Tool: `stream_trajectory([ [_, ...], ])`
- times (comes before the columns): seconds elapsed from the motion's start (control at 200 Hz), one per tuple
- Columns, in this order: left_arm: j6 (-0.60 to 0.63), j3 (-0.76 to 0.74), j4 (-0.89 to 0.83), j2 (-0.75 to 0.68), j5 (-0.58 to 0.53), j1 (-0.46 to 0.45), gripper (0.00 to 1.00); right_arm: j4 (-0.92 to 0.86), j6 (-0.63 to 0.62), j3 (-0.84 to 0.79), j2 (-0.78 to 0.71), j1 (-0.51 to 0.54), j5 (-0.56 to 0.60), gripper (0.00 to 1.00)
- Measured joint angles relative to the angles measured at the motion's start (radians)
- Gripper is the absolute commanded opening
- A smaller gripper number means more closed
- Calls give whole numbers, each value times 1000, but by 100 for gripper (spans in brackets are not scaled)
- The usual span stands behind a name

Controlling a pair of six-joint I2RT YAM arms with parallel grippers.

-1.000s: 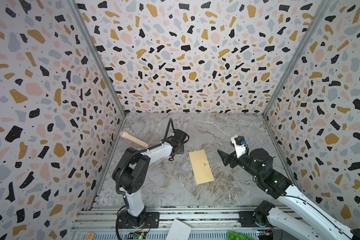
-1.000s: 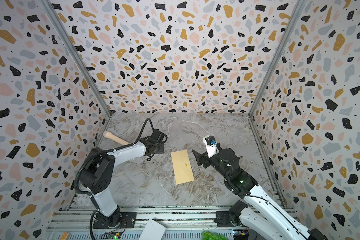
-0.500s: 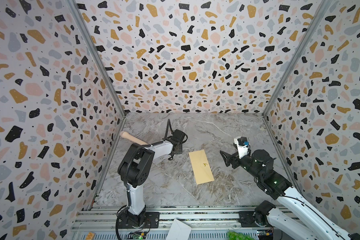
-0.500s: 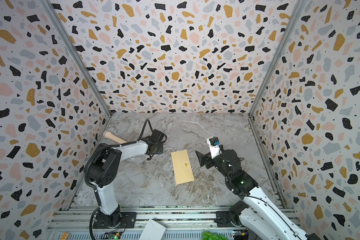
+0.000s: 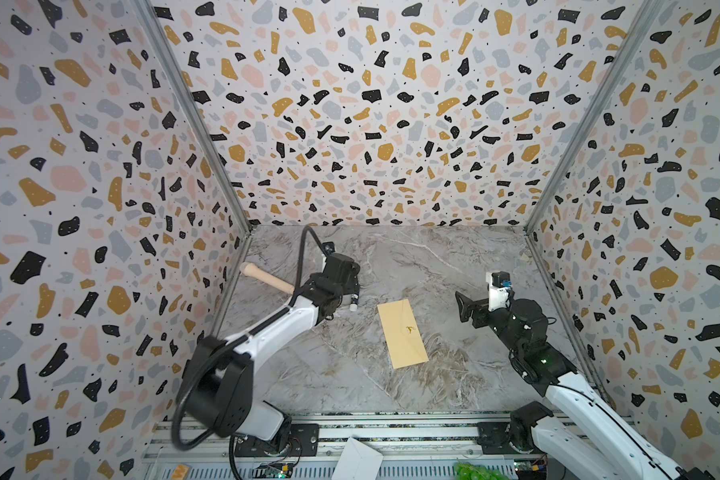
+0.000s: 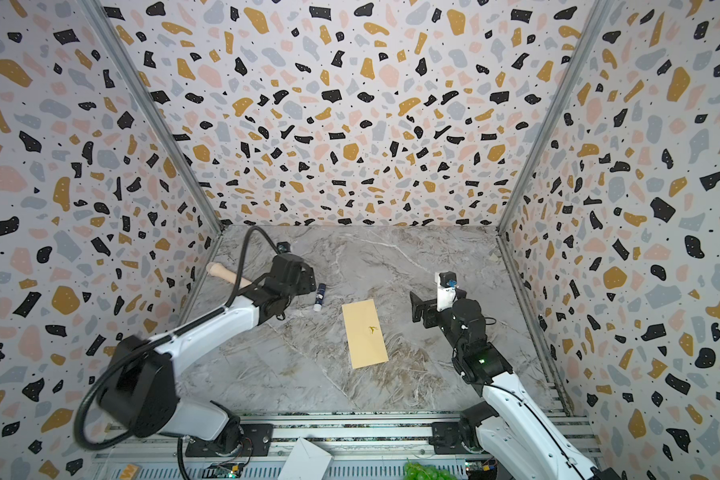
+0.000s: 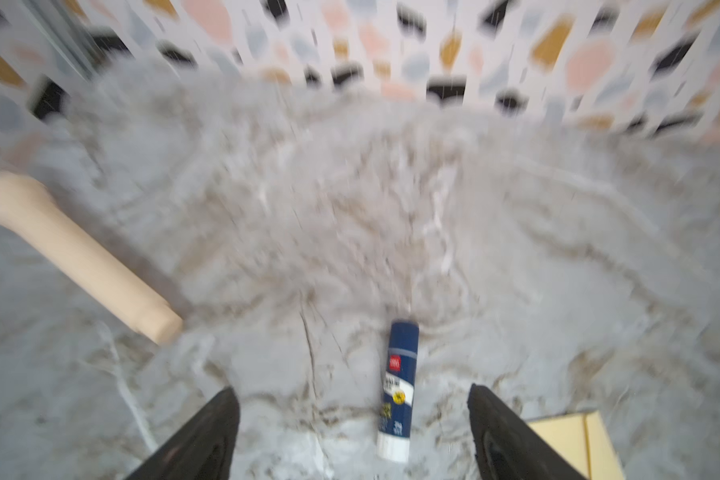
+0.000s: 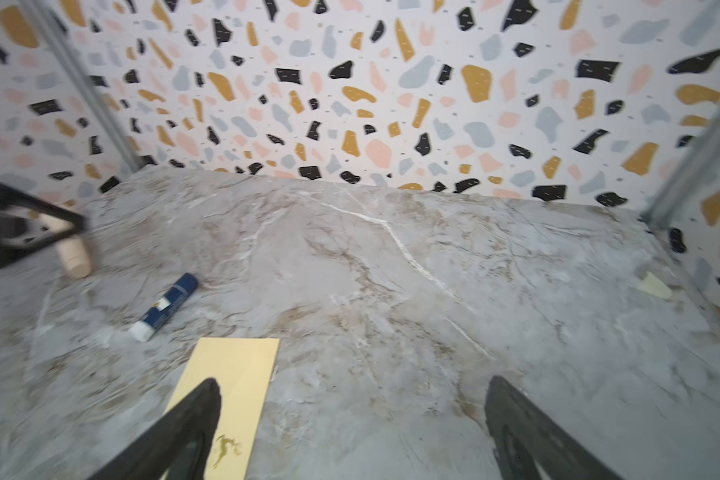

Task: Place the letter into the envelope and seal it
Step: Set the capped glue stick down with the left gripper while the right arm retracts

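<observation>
Left arm changed most: its elbow has dropped toward the front rail, and a glue stick (image 5: 354, 302) I couldn't see a second ago now lies on the counter (image 5: 412, 266) just beside the left gripper (image 5: 348, 284). Meanwhile the right gripper (image 5: 462, 307) has backed off slightly toward the right edge. No shift in the envelope (image 5: 403, 334).

Both top views: the envelope lies flat mid-counter, a bit nearer the front edge, gold mark (image 6: 372, 329) up, long side running front to back with a slight slant. Neither gripper touches it. The glue stick sits left of its far corner, and a wooden roller (image 5: 267, 277) lies by the left edge, partly under the arm.

Left wrist, blurred: fingers (image 7: 208, 432) spread wide, gripping nothing. The glue stick (image 7: 398, 390) lies loose on the counter between them, blue cap pointing away. An envelope corner (image 7: 566, 440) peeks past one finger.

Right wrist: jaws spread as wide, empty. One finger (image 8: 184, 424) overlaps the envelope (image 8: 233, 386) in this picture only, since the top views show that gripper off to its right, apart.
</observation>
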Motion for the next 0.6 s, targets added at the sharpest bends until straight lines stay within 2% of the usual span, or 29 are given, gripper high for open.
stream_trajectory([
  [0.04,32,-82,86,-97,-63,0,100,23,7,-20,21,-37,19,100],
  [0.13,99,-290,293,-264,-216,0,100,83,23,-63,84,-132,48,100],
  [0.22,183,-495,484,-336,-336,3,100,164,31,-107,151,-209,58,100],
  [0.305,262,-652,641,-326,-414,10,100,267,24,-158,216,-254,71,100],
  [0.39,338,-744,792,-263,-464,19,100,383,0,-218,287,-264,84,100],
  [0.481,410,-757,892,-203,-487,27,100,512,-24,-275,366,-265,92,100],
  [0.601,463,-753,1007,-196,-504,39,100,649,-56,-302,444,-265,82,100],
])
